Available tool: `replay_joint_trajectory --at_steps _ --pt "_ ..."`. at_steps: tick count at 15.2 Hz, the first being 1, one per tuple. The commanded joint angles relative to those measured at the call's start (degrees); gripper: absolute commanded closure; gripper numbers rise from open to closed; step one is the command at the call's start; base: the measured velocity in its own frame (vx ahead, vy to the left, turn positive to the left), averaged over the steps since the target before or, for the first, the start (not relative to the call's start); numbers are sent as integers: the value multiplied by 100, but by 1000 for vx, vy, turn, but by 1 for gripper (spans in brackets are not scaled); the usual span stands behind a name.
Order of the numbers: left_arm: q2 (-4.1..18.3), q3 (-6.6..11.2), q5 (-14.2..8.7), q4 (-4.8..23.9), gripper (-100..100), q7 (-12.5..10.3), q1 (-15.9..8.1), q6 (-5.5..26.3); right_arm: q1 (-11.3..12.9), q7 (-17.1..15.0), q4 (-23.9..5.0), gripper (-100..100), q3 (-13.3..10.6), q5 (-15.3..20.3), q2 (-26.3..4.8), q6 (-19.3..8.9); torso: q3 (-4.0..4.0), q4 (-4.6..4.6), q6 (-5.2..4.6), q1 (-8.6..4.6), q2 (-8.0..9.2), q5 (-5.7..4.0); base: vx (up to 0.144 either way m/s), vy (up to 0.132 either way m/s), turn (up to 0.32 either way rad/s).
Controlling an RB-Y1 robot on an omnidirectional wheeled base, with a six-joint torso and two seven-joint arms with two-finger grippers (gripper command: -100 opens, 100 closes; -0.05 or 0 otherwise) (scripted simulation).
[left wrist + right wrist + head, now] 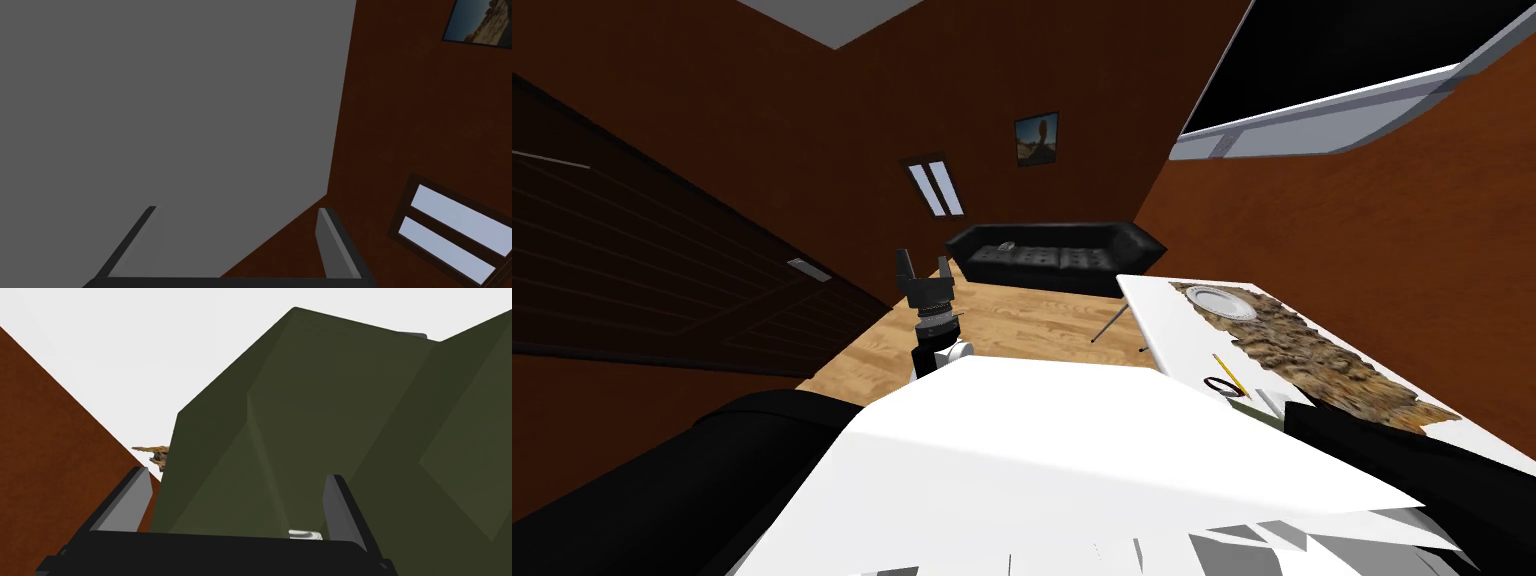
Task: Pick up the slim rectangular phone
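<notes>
two claws stand spread. left gripper [923,260] is raised over the wood floor [1012,320], clear of the white table [1167,335]. right gripper [237,474] faces a bulky olive-green object [320,418] at close range. phone cannot be identified; a pale sliver [305,534] lies beside one right finger.
</notes>
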State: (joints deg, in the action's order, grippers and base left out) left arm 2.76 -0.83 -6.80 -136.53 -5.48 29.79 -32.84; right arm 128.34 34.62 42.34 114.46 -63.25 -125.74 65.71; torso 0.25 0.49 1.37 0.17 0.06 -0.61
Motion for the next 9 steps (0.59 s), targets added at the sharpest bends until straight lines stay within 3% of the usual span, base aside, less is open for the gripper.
replay_joint_trajectory --at_steps 1,3,5,6,8,9 --pt "0 0 0 0 0 0 0 0 286 41 -48 -100 286 -67 -79 90 0 0 0 0 0 0 -24 10 8" --pt "0 0 0 0 0 0 0 0 589 49 -44 -100 509 -86 -89 101 -18 -2 37 -4 -33 -13 -25 7 4" --pt "0 0 0 0 0 0 0 0 518 25 -125 -100 416 1 -145 39 -37 -9 56 2 -66 -2 -11 6 41" --pt "0 0 0 0 0 0 0 0 541 2 -214 -100 430 -87 -330 -65 -42 -11 53 4 -74 -1 -42 -21 97" --pt "0 0 0 0 0 0 0 0 536 20 -157 -100 435 -71 -268 -39 -36 -9 55 -5 -62 -4 -68 -22 86" --pt "0 0 0 0 0 0 0 0 543 14 -180 100 433 -72 -290 -54 -36 -9 53 -4 -64 -3 -18 -6 1"
